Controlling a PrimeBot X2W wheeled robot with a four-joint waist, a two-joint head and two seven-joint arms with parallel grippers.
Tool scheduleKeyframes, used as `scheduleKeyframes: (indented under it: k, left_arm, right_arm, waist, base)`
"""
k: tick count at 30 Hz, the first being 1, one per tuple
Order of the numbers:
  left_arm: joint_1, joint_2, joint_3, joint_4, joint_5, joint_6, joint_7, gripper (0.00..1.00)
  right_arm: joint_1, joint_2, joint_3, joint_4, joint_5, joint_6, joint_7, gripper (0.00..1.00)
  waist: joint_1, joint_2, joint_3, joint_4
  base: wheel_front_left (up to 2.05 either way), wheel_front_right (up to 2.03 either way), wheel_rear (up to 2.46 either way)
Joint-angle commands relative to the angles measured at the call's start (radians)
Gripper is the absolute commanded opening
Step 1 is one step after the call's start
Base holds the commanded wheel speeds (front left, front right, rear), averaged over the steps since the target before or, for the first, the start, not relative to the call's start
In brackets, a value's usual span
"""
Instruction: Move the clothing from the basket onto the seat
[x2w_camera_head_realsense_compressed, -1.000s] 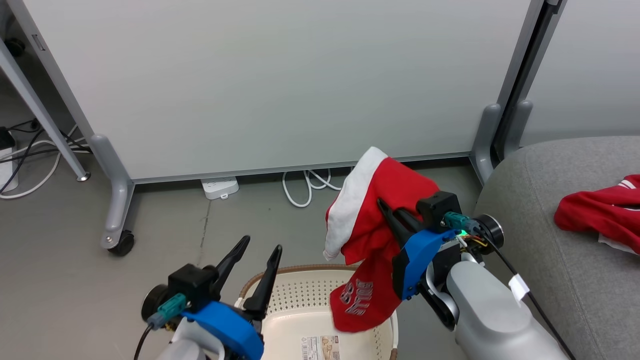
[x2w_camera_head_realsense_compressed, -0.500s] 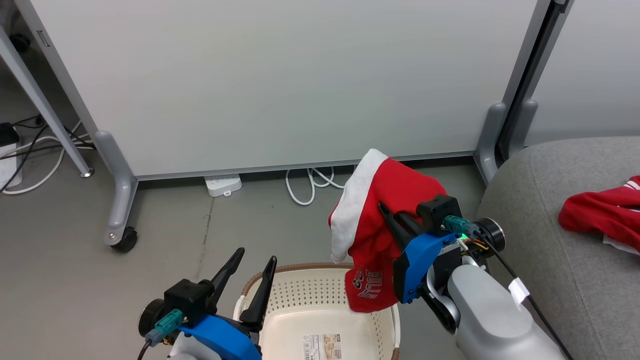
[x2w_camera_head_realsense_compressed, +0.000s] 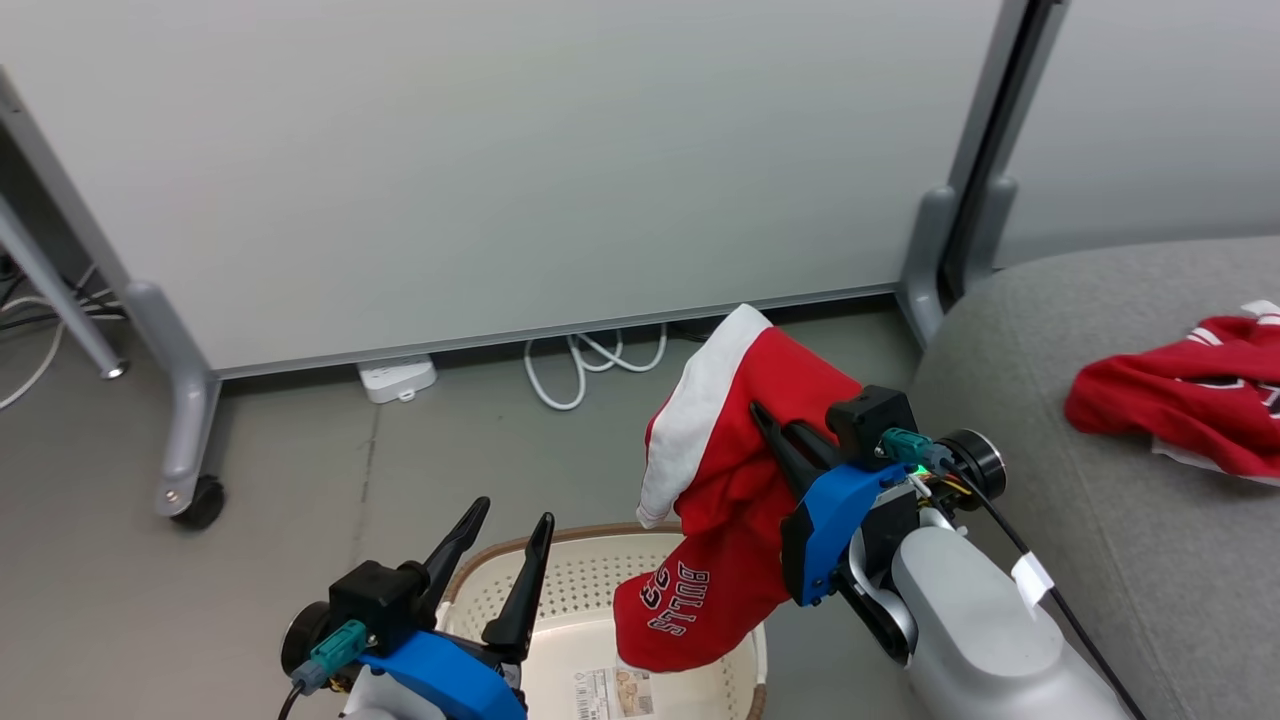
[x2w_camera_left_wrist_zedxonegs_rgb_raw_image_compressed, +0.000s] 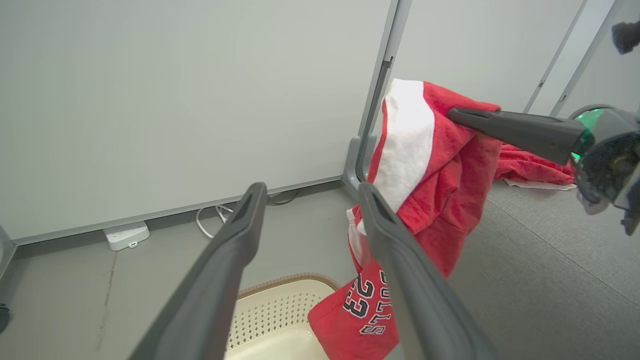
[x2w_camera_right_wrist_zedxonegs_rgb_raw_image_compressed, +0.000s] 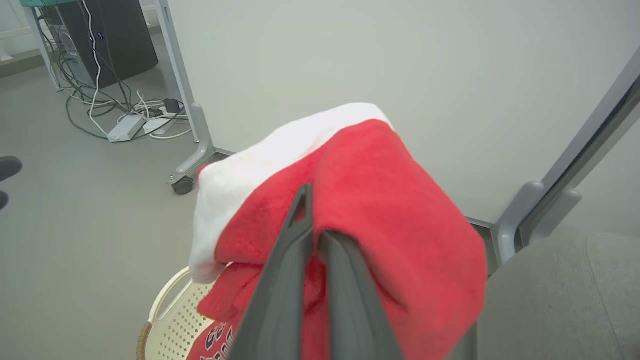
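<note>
- The held garment (x2w_camera_head_realsense_compressed: 720, 500), red with a white band and "BULLS" lettering, hung above the right half of the basket (x2w_camera_head_realsense_compressed: 590, 585). Its lower hem drooped over the basket's right side, and contact with the basket could not be determined.
- The right gripper (x2w_camera_head_realsense_compressed: 760, 412), above the basket's right edge, had both fingers pressed together on the upper folds of the held garment.
- The second garment (x2w_camera_head_realsense_compressed: 1170, 400) lay crumpled on the seat (x2w_camera_head_realsense_compressed: 1100, 560), well to the right of the basket.
- The left gripper (x2w_camera_head_realsense_compressed: 512, 512) hovered over the basket's left rim, fingers spread apart with nothing between them.
- A label sticker (x2w_camera_head_realsense_compressed: 605, 692) lay on the basket's bottom.
- Beyond the basket, a pale partition panel (x2w_camera_head_realsense_compressed: 500, 150) stood on the grey floor (x2w_camera_head_realsense_compressed: 300, 500), with a white power strip (x2w_camera_head_realsense_compressed: 397, 378) and a looped white cable (x2w_camera_head_realsense_compressed: 575, 365) at its base.
</note>
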Motion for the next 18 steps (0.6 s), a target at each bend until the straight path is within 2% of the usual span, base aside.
scheduleKeyframes:
  k: [1,11,13,18]
  left_arm:
    - [0.001,-0.002,0.010,0.000,0.011,-0.004,-0.003,1.00]
    - [-0.025,-0.019,0.021,-0.001,0.033,-0.013,-0.003,1.00]
    - [-0.028,-0.021,0.019,-0.001,0.034,-0.013,-0.003,1.00]
    - [-0.037,-0.020,0.024,-0.003,0.043,-0.016,-0.003,1.00]
  right_arm:
    - [0.006,-0.002,0.002,-0.010,-0.004,-0.001,0.003,0.00]
    - [-0.005,-0.008,-0.002,-0.025,-0.007,-0.001,0.008,0.00]
    - [-0.004,-0.009,-0.006,-0.026,-0.007,-0.001,0.007,0.00]
    - [-0.005,-0.009,-0.012,-0.033,-0.012,-0.001,0.005,0.00]
  waist:
    - [0.0000,-0.0001,0.011,-0.046]
    - [0.0000,-0.0001,0.043,-0.233]
    - [0.0000,-0.0001,0.046,-0.249]
    - [0.0000,-0.0001,0.062,-0.337]
  base:
    - [0.00,0.00,0.00]
    - [0.00,0.00,0.00]
    - [0.00,0.00,0.00]
    - [0.00,0.00,0.00]
